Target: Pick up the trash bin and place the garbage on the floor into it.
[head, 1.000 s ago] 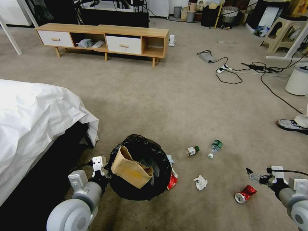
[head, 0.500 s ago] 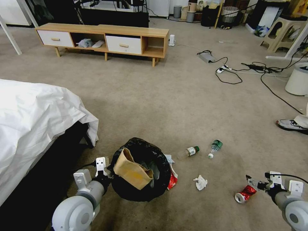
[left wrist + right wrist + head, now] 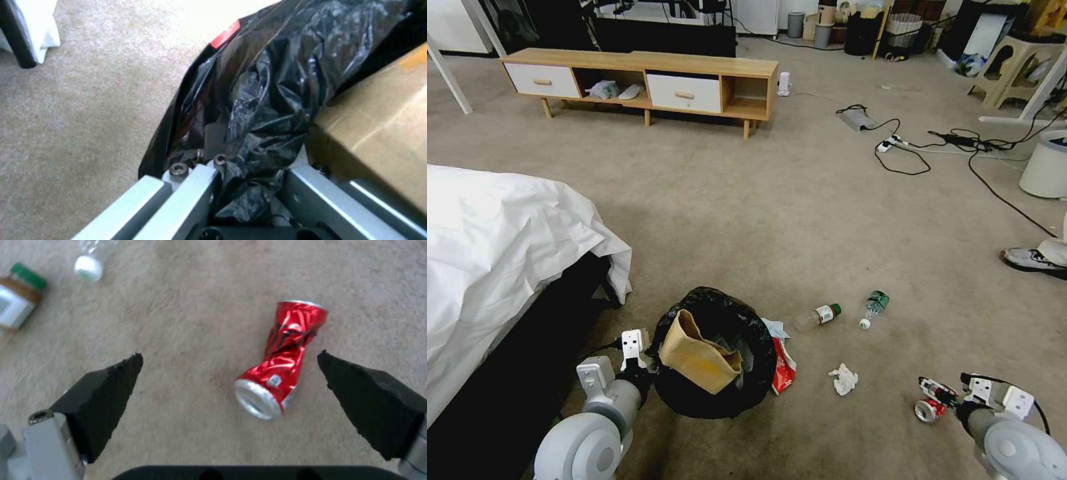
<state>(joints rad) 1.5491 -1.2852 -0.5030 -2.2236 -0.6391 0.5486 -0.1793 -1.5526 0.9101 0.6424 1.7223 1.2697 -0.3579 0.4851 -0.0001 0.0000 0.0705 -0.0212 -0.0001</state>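
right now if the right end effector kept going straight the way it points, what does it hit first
Most likely the crushed red can, which lies on the carpet between the open fingers of the right end effector, nearer one finger. Depth is hard to judge; it might touch carpet beside the can.

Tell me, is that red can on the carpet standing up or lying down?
Lying down. The crushed red can rests on its side on the floor, its open end facing sideways, between the right gripper's open fingers.
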